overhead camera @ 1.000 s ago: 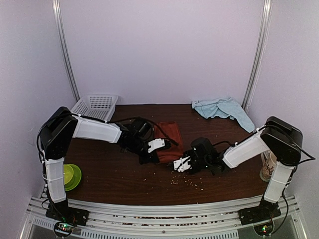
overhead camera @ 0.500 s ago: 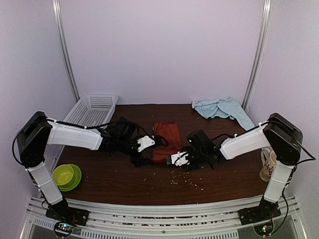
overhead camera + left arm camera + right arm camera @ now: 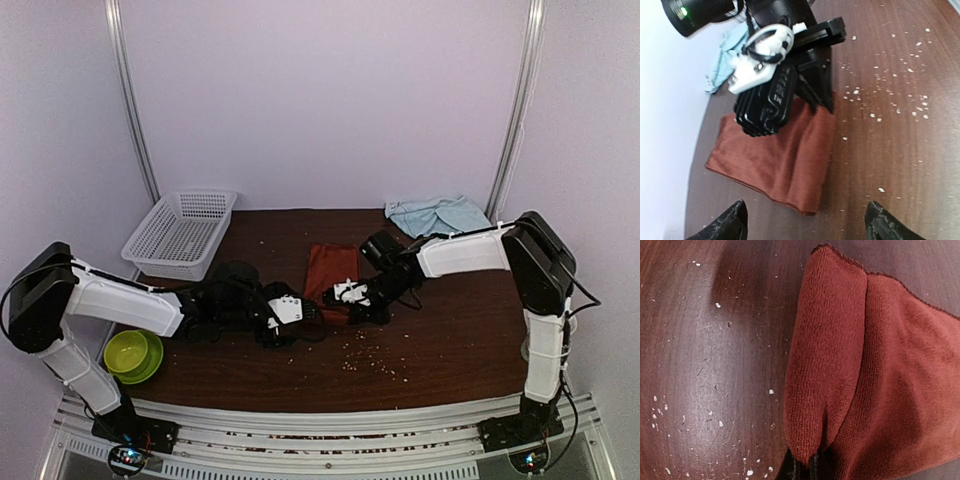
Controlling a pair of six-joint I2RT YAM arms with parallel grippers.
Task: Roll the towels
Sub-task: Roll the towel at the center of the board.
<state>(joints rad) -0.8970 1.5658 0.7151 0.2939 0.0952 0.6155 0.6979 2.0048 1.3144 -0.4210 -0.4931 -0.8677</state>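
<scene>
We're at the middle of the table (image 3: pixel 455 330), where the rust-red towel (image 3: pixel 332 270) lies folded into a narrow strip, flat on the wood. The right claw (image 3: pixel 801 468) is pressed together on the towel's near-right edge, pinching a doubled fold of cloth between its tips. To us that looks like the hold that tucks the end in so a roll can start tight.

The left claw (image 3: pixel 805 225) sits raised just off the near end of the same towel, its fingers spread wide and holding nothing. We read that as standing ready to take the other side of that edge, since one pinch alone would let the strip skew.

The pale-blue towel (image 3: pixel 440 214) lies crumpled at the far right of the table, apart from both claws, so we judge it waits its turn. Crumbs (image 3: pixel 372 362) speckle the wood on the near side of the work. No roll shows yet, and the job looks barely begun.
</scene>
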